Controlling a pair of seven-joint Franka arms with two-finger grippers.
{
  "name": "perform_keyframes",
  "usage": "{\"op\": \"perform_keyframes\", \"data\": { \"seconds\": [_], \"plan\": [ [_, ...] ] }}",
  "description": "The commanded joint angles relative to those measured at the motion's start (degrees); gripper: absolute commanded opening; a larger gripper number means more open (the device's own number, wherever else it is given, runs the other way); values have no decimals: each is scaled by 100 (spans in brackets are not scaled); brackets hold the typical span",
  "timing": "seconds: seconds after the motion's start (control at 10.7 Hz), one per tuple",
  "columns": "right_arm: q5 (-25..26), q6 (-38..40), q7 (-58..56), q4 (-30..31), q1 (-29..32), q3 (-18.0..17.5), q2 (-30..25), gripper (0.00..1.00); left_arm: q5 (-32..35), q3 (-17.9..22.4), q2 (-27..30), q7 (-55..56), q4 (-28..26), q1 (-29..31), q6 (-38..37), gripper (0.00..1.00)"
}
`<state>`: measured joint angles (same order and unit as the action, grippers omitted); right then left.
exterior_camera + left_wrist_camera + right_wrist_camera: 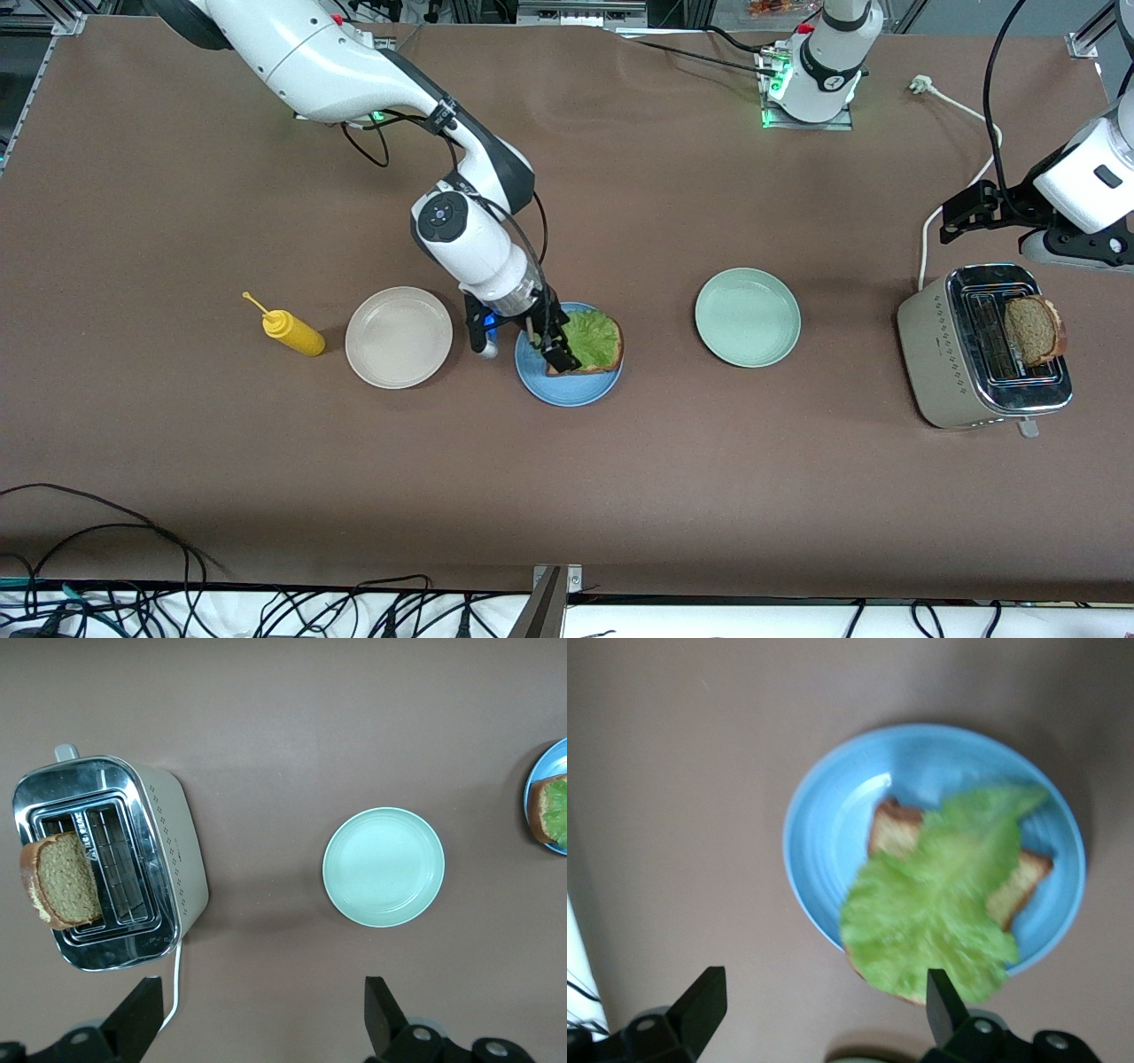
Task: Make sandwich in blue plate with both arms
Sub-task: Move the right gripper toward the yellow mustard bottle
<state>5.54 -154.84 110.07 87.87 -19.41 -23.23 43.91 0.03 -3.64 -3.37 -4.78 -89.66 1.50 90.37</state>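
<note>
Front view: released right end effector (542, 341) over lettuce-topped bread (592, 346) on blue plate (567, 392).

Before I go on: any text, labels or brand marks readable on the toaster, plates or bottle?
None can be read.
Toaster: small marks along its side and in the slot, too small to read.
Blue plate, green plate, beige plate, yellow bottle: no print visible.
</note>
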Motion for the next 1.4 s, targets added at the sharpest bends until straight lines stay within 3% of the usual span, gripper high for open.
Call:
{"op": "perform_keyframes", "data": {
  "seconds": [0.0, 0.28, 0.65, 1.02, 1.3],
  "plan": [
    [122, 1057, 103, -251, 454, 204, -522, 100, 14, 12, 83, -111, -86, 26, 68, 100],
    [140, 1569, 33, -253, 877, 388, -1068, 100, 6, 12, 83, -111, -86, 26, 68, 100],
    [149, 2167, 6, -253, 965, 889, -1271, 100, 6, 12, 83, -111, -78, 53, 68, 100],
    [123, 2687, -651, -77, 1422, 917, -1429, 100, 6, 12, 82, -111, -78, 61, 68, 100],
    [-157, 2925, -1686, 737, 1895, 925, -2165, 100, 6, 12, 83, -111, -78, 53, 68, 100]
  ]
}}
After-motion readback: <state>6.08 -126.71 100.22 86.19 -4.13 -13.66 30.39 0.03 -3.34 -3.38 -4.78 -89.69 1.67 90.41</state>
